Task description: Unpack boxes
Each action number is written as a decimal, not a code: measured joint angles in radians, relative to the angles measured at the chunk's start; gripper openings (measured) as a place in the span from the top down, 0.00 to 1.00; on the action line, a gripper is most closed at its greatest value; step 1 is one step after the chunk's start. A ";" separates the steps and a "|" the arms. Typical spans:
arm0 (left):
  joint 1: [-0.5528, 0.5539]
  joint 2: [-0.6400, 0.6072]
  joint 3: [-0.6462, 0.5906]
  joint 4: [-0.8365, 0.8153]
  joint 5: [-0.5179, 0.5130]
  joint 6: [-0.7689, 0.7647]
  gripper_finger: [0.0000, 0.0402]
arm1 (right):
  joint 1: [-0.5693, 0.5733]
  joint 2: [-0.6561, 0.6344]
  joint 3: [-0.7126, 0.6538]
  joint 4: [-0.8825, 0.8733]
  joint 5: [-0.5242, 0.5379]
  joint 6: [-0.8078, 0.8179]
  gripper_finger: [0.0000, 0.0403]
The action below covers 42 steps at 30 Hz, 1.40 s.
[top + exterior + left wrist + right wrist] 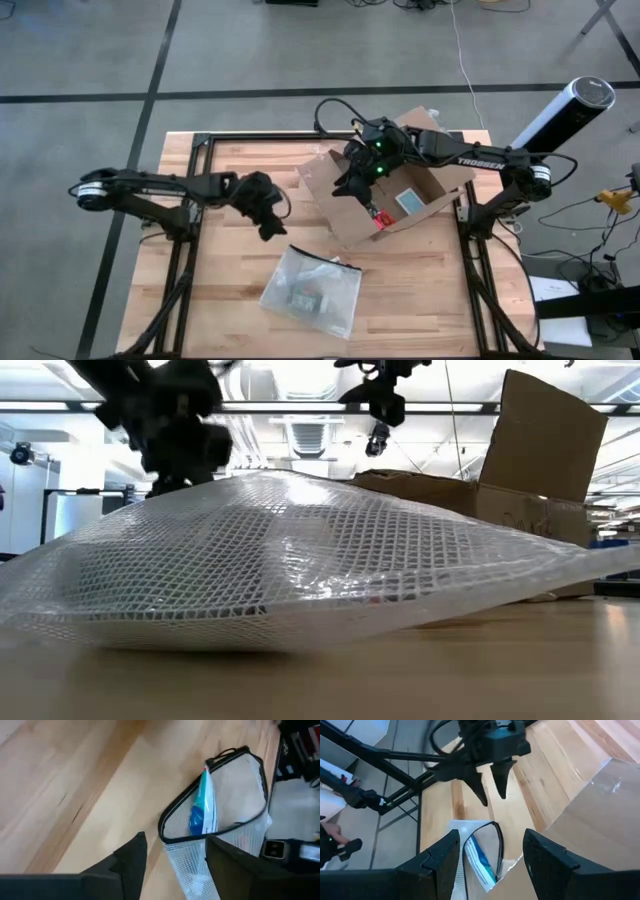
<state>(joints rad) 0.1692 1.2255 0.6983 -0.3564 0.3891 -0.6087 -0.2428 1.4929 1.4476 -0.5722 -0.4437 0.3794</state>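
High view: one cardboard box [385,195] opened, far side of table [230,300]; one mesh pouch [312,290] already out, lying near box; red knife [380,221] and label pack inside remain. Wrist views: left gripper [172,862] apart over pouch, holding nothing; right gripper [490,857] spread, empty, above box.

A translucent mesh zip pouch [312,291] is laid flat on the wooden table [230,330], near its front edge and about midway between the side edges. A blue-and-white packet [201,810] is seen inside it.
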 joint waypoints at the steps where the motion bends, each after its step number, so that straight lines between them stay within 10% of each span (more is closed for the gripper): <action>1: 0.018 0.021 0.000 0.001 0.033 -0.002 0.54 | 0.000 0.000 -0.002 0.000 0.000 0.000 0.53; 10: 0.103 0.281 0.064 0.016 0.356 -0.070 0.57 | 0.000 0.000 -0.011 -0.001 0.000 0.000 0.53; 22: 0.103 0.493 0.308 -0.162 0.382 -0.015 0.55 | 0.012 0.000 -0.032 -0.017 0.000 0.002 0.53; 42: 0.099 0.550 0.321 -0.267 0.425 -0.006 0.57 | 0.023 0.000 -0.069 -0.016 0.000 -0.023 0.53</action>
<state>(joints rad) 0.2685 1.7752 1.0191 -0.6238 0.8143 -0.6147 -0.2203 1.4929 1.3781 -0.5883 -0.4438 0.3569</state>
